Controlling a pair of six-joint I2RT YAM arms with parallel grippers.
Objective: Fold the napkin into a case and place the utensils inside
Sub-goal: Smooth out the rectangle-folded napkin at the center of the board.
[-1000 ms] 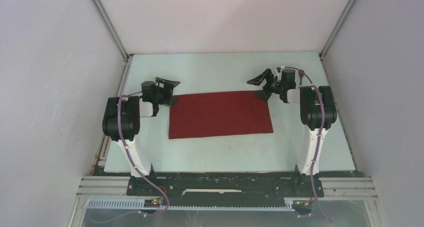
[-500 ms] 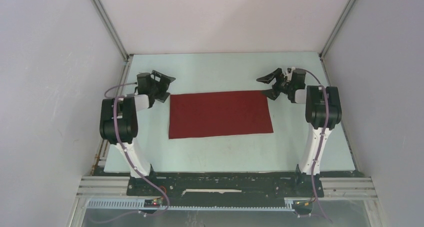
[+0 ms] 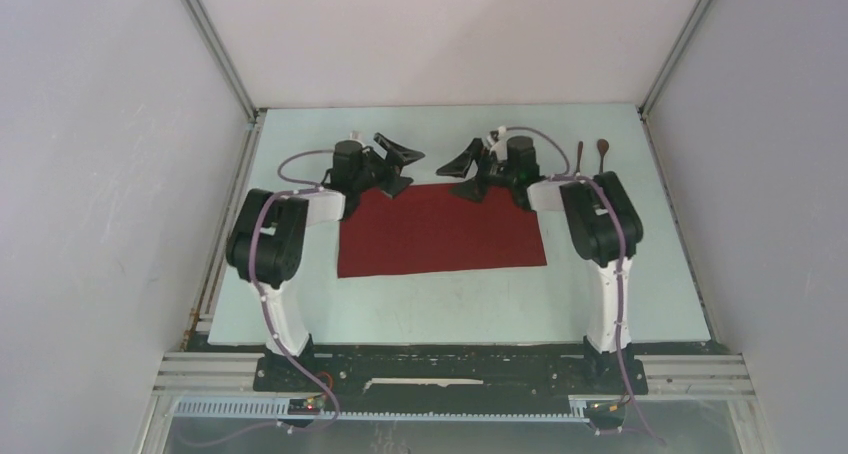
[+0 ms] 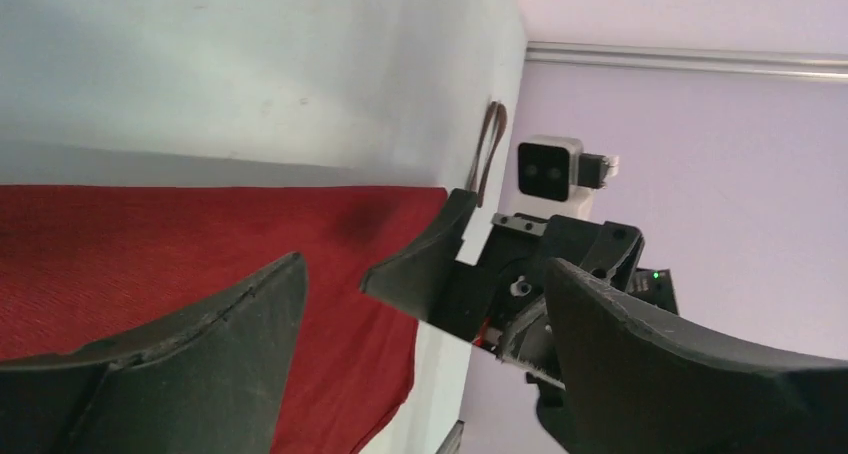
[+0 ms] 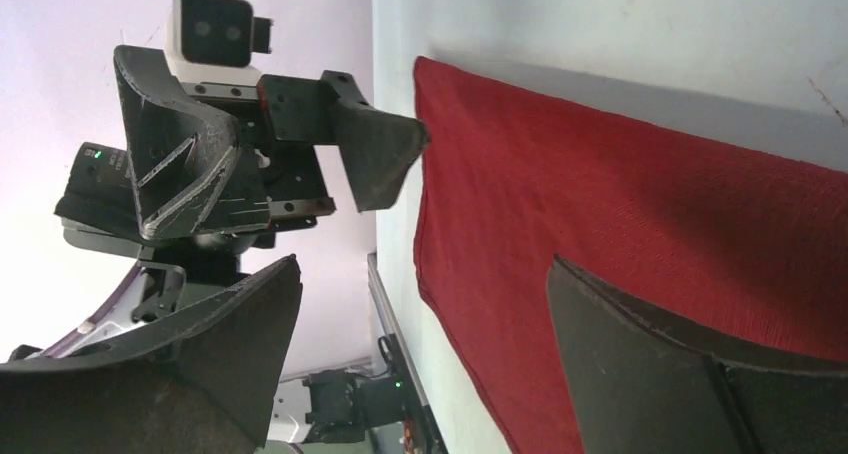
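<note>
Now, napkin (image 3: 440, 229): flat oblong, middle of table (image 3: 450, 309).
Utensils (image 3: 602, 150): far right, apart from napkin.
Left gripper (image 3: 399, 168), right gripper (image 3: 466, 174): both spread wide, empty, facing each other over napkin's far edge.
Risk: likely collision, or uneven bunching.

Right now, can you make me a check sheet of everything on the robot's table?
Surface: pale green table.
Job's things: dark red napkin lying flat mid-table; two brown utensils side by side at the far right, off the napkin.
Clutter: nothing seen.
Hands: left hand and right hand both open and empty, over the napkin's far edge.
Cables: a purple cable along each arm.
Surroundings: plain pale walls.
</note>
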